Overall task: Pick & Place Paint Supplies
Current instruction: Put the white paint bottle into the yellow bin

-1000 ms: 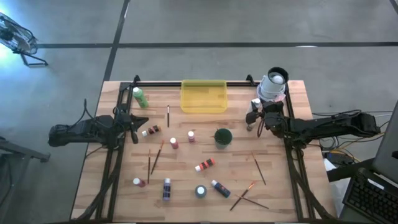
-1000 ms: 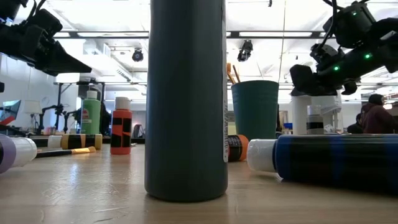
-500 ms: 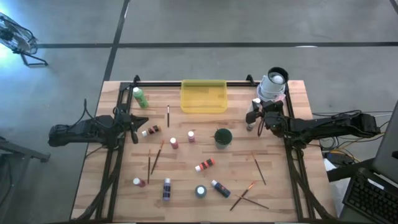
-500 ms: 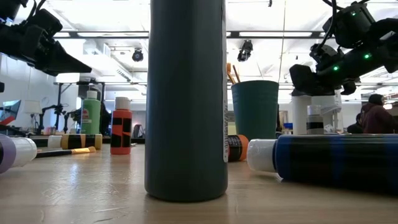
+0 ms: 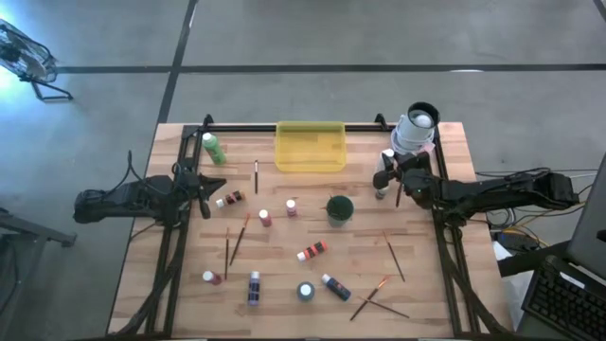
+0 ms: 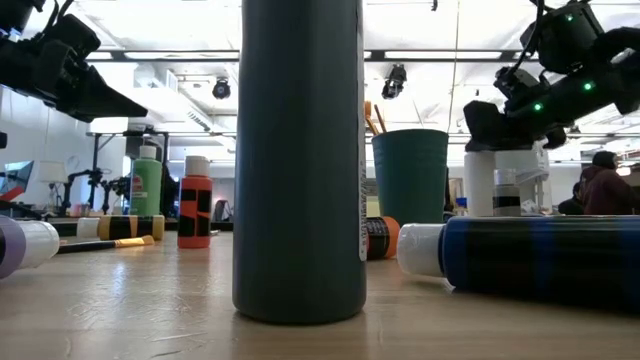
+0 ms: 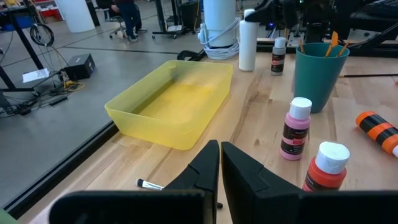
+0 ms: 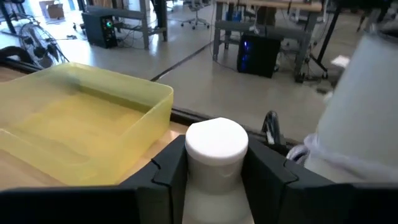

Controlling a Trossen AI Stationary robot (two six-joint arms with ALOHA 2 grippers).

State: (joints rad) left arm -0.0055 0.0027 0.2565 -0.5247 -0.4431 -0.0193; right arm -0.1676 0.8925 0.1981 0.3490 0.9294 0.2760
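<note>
The white bottle (image 8: 214, 163) stood upright at the table's (image 5: 426, 284) far right, right of the yellow tray (image 5: 310, 147), directly between the fingers of my right gripper (image 8: 214, 177), which flanked its shoulders, narrowed close about it. My left gripper (image 5: 202, 194), closed, idled at the left edge.

No legible text, brand, number or sign anywhere; only a strip of fine print down the edge of the tall dark bottle (image 6: 300, 160), too small to read.
</note>
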